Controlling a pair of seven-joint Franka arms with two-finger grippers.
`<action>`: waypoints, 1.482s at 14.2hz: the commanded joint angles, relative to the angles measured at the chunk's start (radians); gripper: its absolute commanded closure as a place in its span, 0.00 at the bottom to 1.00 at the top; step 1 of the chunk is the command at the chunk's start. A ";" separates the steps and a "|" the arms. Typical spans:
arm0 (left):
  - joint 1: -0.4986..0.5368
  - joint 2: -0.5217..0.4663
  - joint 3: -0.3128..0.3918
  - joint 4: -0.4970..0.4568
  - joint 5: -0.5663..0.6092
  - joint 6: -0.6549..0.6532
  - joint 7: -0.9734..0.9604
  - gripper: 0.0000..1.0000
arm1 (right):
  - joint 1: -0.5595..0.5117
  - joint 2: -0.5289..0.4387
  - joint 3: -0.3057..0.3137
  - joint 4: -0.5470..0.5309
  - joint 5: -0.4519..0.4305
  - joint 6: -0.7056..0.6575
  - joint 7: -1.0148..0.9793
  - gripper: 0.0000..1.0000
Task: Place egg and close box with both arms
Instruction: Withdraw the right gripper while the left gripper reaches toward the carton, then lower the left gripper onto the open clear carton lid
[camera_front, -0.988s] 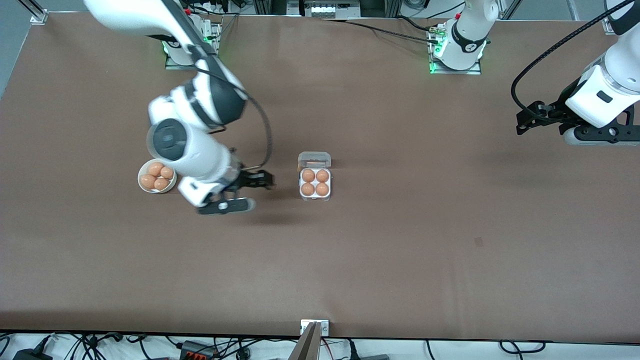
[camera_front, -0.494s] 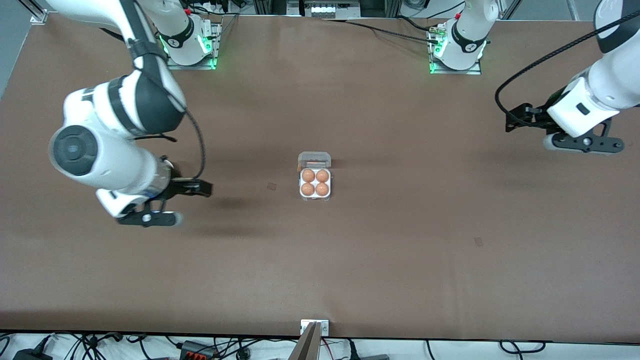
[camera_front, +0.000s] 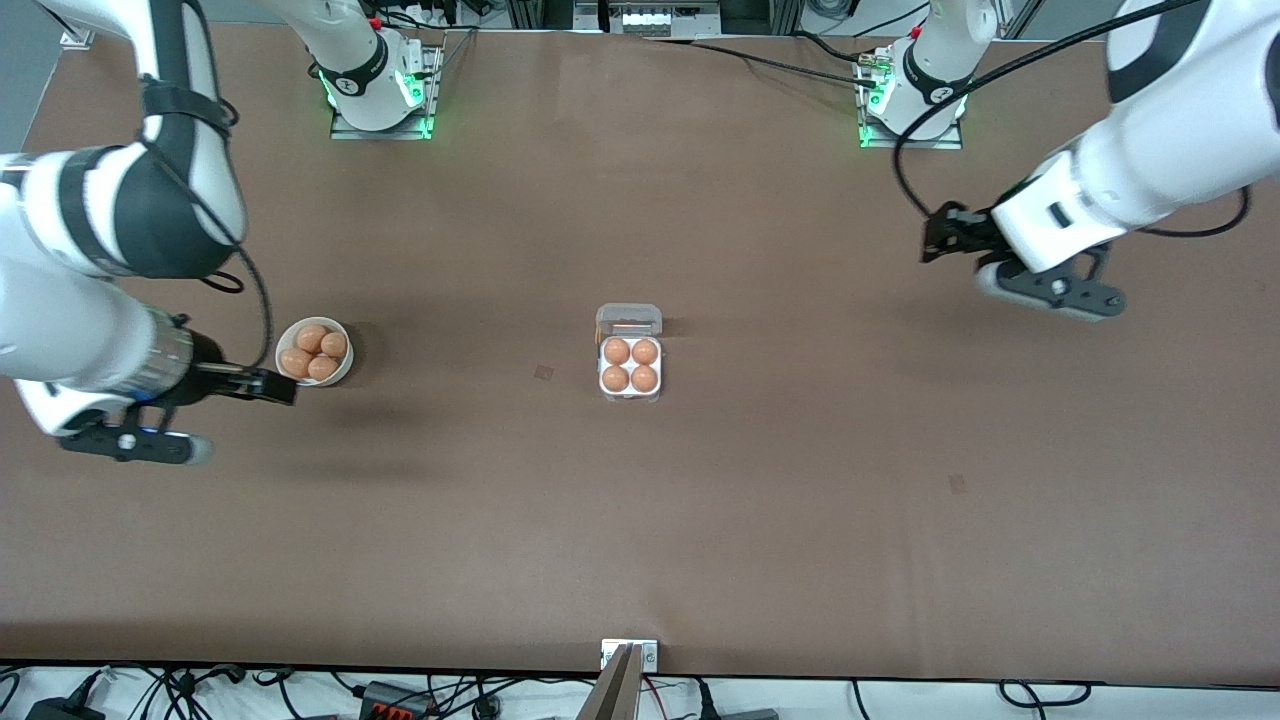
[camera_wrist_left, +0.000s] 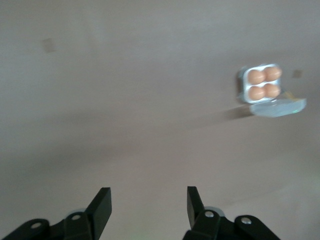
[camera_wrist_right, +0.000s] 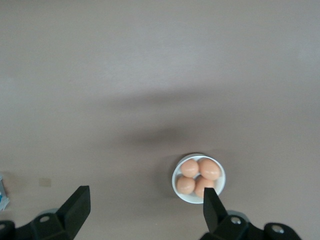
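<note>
The box (camera_front: 630, 383), a clear-plastic carton, sits mid-table with its lid (camera_front: 629, 320) hinged back and open. An orange-brown egg (camera_front: 617, 351) lies in every cell. In the left wrist view the box (camera_wrist_left: 242, 85) shows at a distance with its lid (camera_wrist_left: 278, 107) folded out. My left gripper (camera_front: 940, 232) (camera_wrist_left: 147, 200) hangs open and empty over bare table toward the left arm's end. My right gripper (camera_front: 268, 386) (camera_wrist_right: 145, 205) is open and empty over the table just beside the bowl.
A round white bowl (camera_front: 341, 372) (camera_wrist_right: 220, 190) with several more eggs stands toward the right arm's end of the table. The arm bases (camera_front: 378, 95) (camera_front: 915, 105) stand along the table's edge farthest from the front camera.
My right arm has swung away from the box toward its own end of the table, uncovering the bowl. My left arm has moved in toward the middle.
</note>
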 joint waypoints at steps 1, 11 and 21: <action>-0.064 0.109 -0.015 0.106 -0.011 -0.025 -0.066 0.49 | -0.158 -0.075 0.124 0.000 -0.016 -0.032 -0.080 0.00; -0.248 0.284 -0.018 0.142 -0.215 0.007 -0.112 0.89 | -0.256 -0.318 0.181 -0.250 -0.089 -0.045 -0.201 0.00; -0.524 0.479 -0.009 0.155 -0.207 0.295 -0.296 0.99 | -0.246 -0.411 0.189 -0.399 -0.118 0.075 -0.197 0.00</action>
